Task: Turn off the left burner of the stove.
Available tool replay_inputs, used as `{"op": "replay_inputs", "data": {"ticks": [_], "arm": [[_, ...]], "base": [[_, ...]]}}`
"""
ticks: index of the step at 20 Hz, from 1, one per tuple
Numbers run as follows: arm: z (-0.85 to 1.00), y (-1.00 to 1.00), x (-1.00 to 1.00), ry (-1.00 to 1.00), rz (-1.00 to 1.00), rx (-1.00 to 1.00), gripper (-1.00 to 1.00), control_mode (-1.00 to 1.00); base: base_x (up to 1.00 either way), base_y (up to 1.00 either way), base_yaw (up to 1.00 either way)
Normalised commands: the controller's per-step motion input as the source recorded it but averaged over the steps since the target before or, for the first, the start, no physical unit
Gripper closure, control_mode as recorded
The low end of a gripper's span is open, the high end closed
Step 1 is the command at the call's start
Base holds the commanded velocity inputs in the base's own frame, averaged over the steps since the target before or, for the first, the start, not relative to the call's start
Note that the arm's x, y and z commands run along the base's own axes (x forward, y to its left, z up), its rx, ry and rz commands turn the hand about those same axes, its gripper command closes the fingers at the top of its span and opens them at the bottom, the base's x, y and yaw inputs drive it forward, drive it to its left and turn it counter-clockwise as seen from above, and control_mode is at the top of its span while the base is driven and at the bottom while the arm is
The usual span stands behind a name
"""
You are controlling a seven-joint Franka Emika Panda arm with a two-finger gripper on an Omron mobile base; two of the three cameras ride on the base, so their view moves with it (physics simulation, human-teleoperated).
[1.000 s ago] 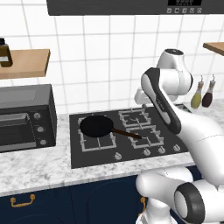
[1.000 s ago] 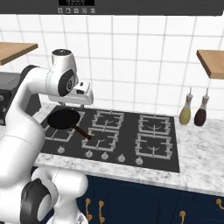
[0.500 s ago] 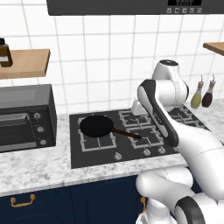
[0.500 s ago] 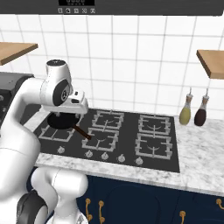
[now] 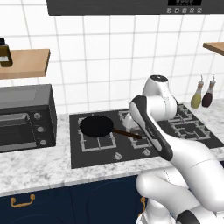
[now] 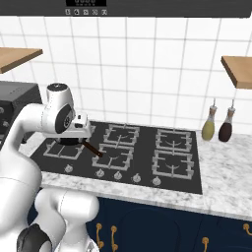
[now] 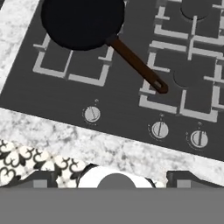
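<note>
Left burner (image 7: 72, 61) sits at stove's (image 7: 122, 109) left end under the pan (image 7: 81, 22), its knob (image 7: 92, 114) near the counter's front edge: small, rigid, prob. slick metal, so pinch across its rim & twist; tool (image 7: 116, 177) above, holding nothing, gap can't tell.

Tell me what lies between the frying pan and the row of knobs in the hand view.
The front bars of the left burner, then bare black glass of the stove down to the leftmost knob.
</note>
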Motion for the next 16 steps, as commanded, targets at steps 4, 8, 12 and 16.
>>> {"op": "replay_inputs", "data": {"ticks": [4,8,12,16], "arm": [[-0.39,0.13,0.00,0.04,0.19,-0.01,-1.00,-1.00],[-0.43,0.14,0.00,0.03,0.21,-0.03,-1.00,-1.00],[-0.44,0.18,0.00,0.03,0.20,-0.05,-1.00,-1.00],[-0.36,0.19,0.00,0.01,0.18,-0.07,-1.00,-1.00]], "base": [[0.00,0.00,0.00],[0.00,0.00,0.00],[0.00,0.00,0.00],[0.00,0.00,0.00]]}}
